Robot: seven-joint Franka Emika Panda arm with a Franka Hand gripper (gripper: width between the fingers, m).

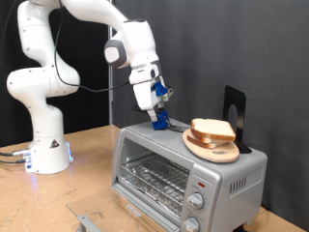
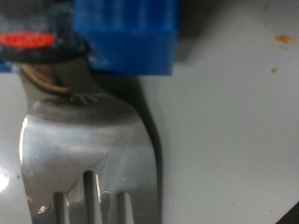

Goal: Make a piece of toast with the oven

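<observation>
In the exterior view the white Panda arm [image 1: 72,43] reaches down over the silver toaster oven [image 1: 183,169], and its gripper [image 1: 157,118] stands with its blue fingertips [image 1: 160,122] touching or just above the oven's top near the rear corner on the view's left. Whether the jaws are spread or closed cannot be told from here; the dark handle of a fork is between them. The piece of toast [image 1: 212,129] lies well apart from the jaws, toward the view's right, stacked with other slices on a round wooden plate [image 1: 208,147] that rests on the oven's top. Behind the plate, further from the jaws, stands a black upright holder [image 1: 235,114]. Below the jaws, the oven's glass door [image 1: 154,172] is open, folded down, with the wire rack [image 1: 154,177] visible inside; the knobs [image 1: 198,198] and a small red light [image 1: 198,181] sit on the front panel at the view's right. The lettering on the oven's front is too small to read.

In the wrist view a blue block [image 2: 126,35] of the gripper fills the area close to the lens, with a red round part [image 2: 28,40] beside it. Just past it lies a shiny metal fork [image 2: 84,154], its tines [image 2: 89,196] pointing away, on a pale grey surface [image 2: 234,131]. The jaws' state cannot be told here either. No bread and no writing show in this view.
</observation>
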